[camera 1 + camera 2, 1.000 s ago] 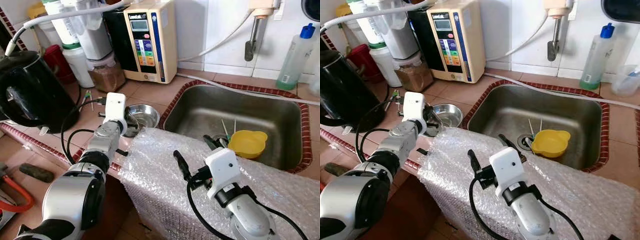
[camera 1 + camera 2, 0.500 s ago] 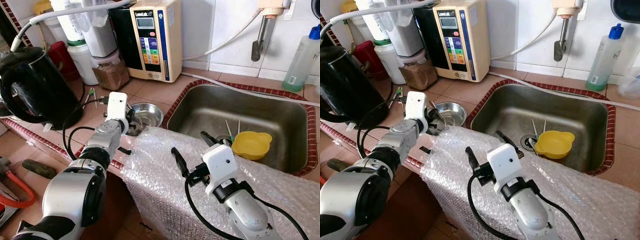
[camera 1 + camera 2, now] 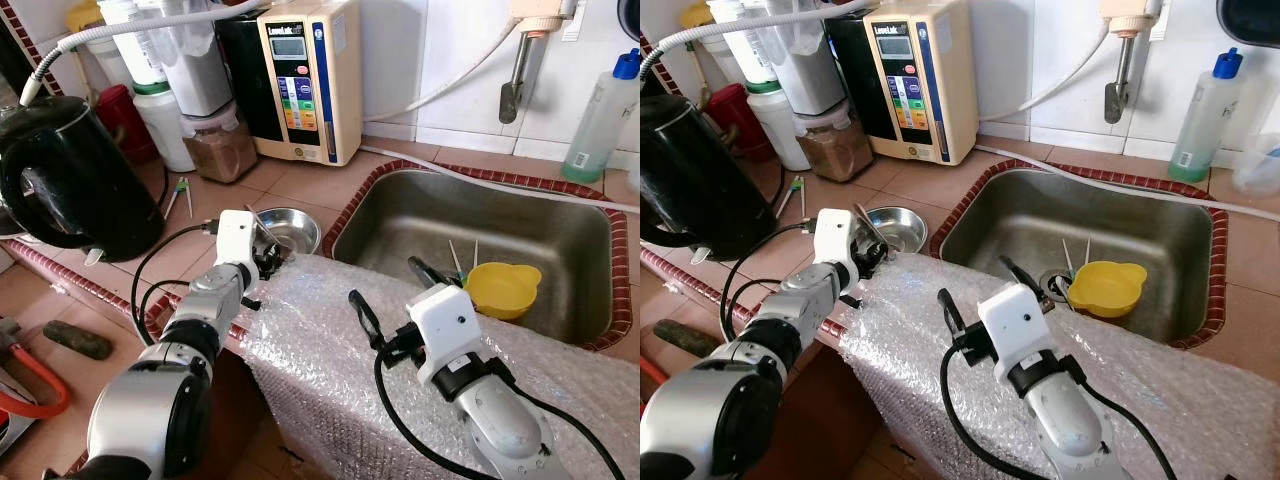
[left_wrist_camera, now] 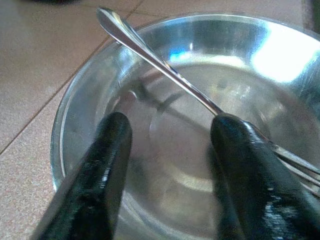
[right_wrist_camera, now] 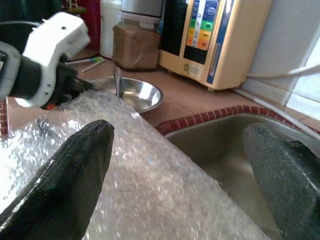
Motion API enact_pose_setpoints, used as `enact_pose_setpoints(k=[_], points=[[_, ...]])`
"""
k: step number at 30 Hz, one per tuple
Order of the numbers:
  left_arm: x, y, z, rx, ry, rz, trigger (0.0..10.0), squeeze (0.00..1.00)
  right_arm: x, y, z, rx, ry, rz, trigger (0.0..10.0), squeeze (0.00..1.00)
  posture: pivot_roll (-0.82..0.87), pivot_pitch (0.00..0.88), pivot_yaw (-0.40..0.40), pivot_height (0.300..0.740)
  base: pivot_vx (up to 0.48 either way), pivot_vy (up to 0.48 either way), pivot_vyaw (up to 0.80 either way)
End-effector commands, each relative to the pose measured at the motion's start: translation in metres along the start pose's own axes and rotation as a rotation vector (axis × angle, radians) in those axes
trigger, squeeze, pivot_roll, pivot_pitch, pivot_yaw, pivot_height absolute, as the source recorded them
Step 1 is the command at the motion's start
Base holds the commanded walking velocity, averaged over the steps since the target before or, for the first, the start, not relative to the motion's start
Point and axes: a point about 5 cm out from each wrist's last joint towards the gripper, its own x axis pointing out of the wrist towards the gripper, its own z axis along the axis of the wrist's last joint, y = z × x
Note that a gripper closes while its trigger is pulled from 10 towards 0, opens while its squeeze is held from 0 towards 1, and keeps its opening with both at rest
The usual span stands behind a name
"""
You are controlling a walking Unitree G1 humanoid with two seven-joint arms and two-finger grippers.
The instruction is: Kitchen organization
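Tiled counter running wide across, brick-red edging along its front lip. Steel sink sunk into the right half, plenty of bare basin at its left and rear. Bubble wrap draped over the counter's front edge, from beside the bowl across the sink's near rim, hanging down below the lip. Black kettle at far left, well apart from the bowl. Cream water unit against the back wall, jars and bottles crowded to its left. Clear bottle with a blue cap standing behind the sink at right. Yellow cup sitting in the sink near the drain, a couple of thin sticks just behind it.

Steel bowl on open tile between kettle and sink, its near rim just at the wrap's edge. Fork leaning out of the bowl, handle up over the rim.

Left gripper right at the bowl's near rim, fingers apart, both on the same side of the fork's handle, the far pad close against it — touching or not, hard to tell from this angle. Nothing clamped. Right gripper above the wrap at the sink's front rim, fingers spread wide, holding nothing, open room ahead toward the basin.
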Motion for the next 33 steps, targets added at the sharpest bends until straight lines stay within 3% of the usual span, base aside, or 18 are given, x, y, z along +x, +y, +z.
enact_pose_setpoints(k=[1, 10, 11, 14, 18, 23, 28, 33], points=[[-0.004, 0.013, -0.001, 0.005, -0.023, 0.009, 10.0, 1.0, 0.0, 0.001, 0.003, -0.002, -0.017, 0.008, 10.0, 0.36, -0.09, 0.0, 0.148, 0.74, 0.0, 0.0, 0.0], [-0.024, 0.02, 0.006, 0.065, -0.243, 0.031, 10.0, 1.0, 0.001, -0.013, 0.006, -0.034, -0.039, -0.032, 10.0, 0.37, -0.05, 0.0, 0.1, 0.74, 0.0, 0.0, 0.0], [-0.03, 0.015, 0.015, 0.05, -0.309, 0.013, 10.0, 1.0, 0.002, -0.015, 0.006, -0.036, -0.043, -0.03, 10.0, 0.37, -0.03, 0.0, 0.08, 0.74, 0.0, 0.0, 0.0], [-0.037, 0.007, 0.028, 0.057, -0.385, -0.024, 10.0, 1.0, 0.004, -0.016, 0.006, -0.04, -0.045, -0.019, 10.0, 0.37, -0.01, 0.0, 0.067, 0.74, 0.0, 0.0, 0.0], [-0.053, 0.004, 0.045, 0.134, -0.479, -0.046, 10.0, 1.0, 0.008, -0.015, 0.007, -0.043, -0.056, -0.008, 10.0, 0.37, 0.02, 0.0, 0.047, 0.74, 0.0, 0.0, 0.0], [-0.067, 0.016, 0.038, 0.146, -0.468, 0.006, 10.0, 1.0, 0.01, -0.019, 0.007, -0.047, -0.063, -0.014, 10.0, 0.37, 0.04, 0.0, 0.036, 0.74, 0.0, 0.0, 0.0], [-0.097, 0.031, 0.016, 0.205, -0.415, 0.068, 10.0, 1.0, 0.005, -0.03, 0.007, -0.035, -0.067, -0.064, 10.0, 0.36, 0.07, 0.0, 0.015, 0.74, 0.0, 0.0, 0.0], [-0.107, 0.036, 0.008, 0.229, -0.384, 0.111, 10.0, 1.0, -0.001, -0.038, 0.005, -0.033, -0.059, -0.095, 10.0, 0.36, 0.08, 0.0, 0.002, 0.74, 0.0, 0.0, 0.0]])
